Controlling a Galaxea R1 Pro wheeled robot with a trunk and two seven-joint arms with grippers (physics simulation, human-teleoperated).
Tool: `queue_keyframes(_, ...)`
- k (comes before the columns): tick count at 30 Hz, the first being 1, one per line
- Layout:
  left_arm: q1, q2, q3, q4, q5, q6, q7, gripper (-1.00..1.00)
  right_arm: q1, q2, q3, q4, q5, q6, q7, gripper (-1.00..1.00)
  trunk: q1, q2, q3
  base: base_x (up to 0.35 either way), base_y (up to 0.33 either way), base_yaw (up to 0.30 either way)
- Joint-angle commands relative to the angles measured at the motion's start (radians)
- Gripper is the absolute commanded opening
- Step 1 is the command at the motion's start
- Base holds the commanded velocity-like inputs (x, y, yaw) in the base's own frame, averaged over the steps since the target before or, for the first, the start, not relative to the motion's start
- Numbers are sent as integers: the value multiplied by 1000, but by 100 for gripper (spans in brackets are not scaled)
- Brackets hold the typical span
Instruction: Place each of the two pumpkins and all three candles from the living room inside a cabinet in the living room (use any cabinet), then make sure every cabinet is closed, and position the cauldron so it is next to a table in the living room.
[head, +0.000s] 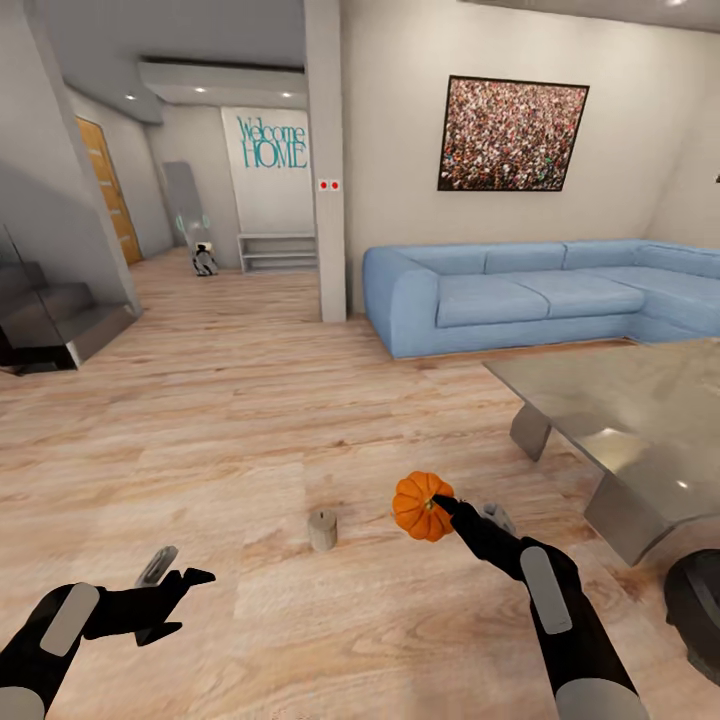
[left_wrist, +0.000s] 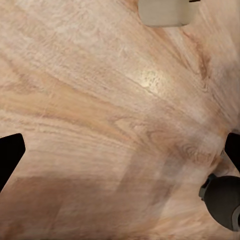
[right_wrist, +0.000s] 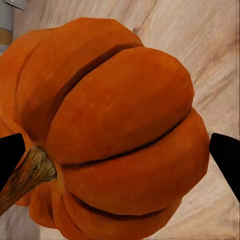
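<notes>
Two black hands reached out low in front of the robot. One pumpkin (head: 423, 506) and one candle (head: 322, 530) were in sight, and I could count no others. The right hand (head: 447, 506) had the pumpkin at its tips, and in the right wrist view the orange ribs (right_wrist: 120, 135) sat between the two dark fingers (right_wrist: 227, 155), stem turned to one side. The fingers stood spread about as wide as the fruit, one tip at each flank, and it appeared to hang clear of the floor (head: 250, 400), so I took it as gripped.

The left hand (head: 185, 585) hovered over bare boards with its fingers spread apart and nothing between them. The candle stood upright on the floor between the two hands, near the pumpkin but apart from it, and somewhat nearer the right hand than the left.

Open wooden floor stretched ahead and to the left, as far as a dark staircase (head: 60, 320) and a hallway with a white post (head: 327, 160) at its mouth. On the right the room was tighter: the corner of a grey glossy tabletop (head: 620, 390) jutted in on slanted legs, just beyond the right arm, and a long blue sofa (head: 520, 290) ran along the wall behind it. A dark round object (head: 695, 610) sat at the right edge, beside that arm; I could not tell what it was.
</notes>
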Motion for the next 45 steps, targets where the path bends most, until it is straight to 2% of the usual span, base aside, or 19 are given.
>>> queue_keyframes(1, 0, 0, 0, 0, 0, 1, 0, 100, 0, 0, 0, 4, -3, 0, 0, -100, 0, 0, 0, -159, 32, -262)
queue_keyframes(7, 0, 1, 1, 0, 0, 3, -1, 100, 0, -1, 1, 10, -2, 0, 0, -100, 0, 0, 0, -158, 9, -276)
queue_keyframes(16, 0, 2, 3, 0, 0, 3, -2, 100, 0, -1, 1, 38, -2, 6, 0, -100, -4, 2, 35, -59, 0, -281)
queue_keyframes(22, 0, 2, 3, 0, 0, 3, -2, 100, -7, -9, -1, 171, -2, 14, 1, -100, -7, 3, 53, -1, 0, -195)
queue_keyframes(27, 0, 2, 3, 0, 0, 3, -2, 100, -10, -10, -2, 209, -3, 14, 1, -100, -9, 5, 64, 0, 0, -30)
queue_keyframes(45, 0, 2, 3, 0, 0, 3, 0, 100, -11, -12, -14, 221, -5, 16, 0, -100, -78, 131, 91, -4, 0, -1)
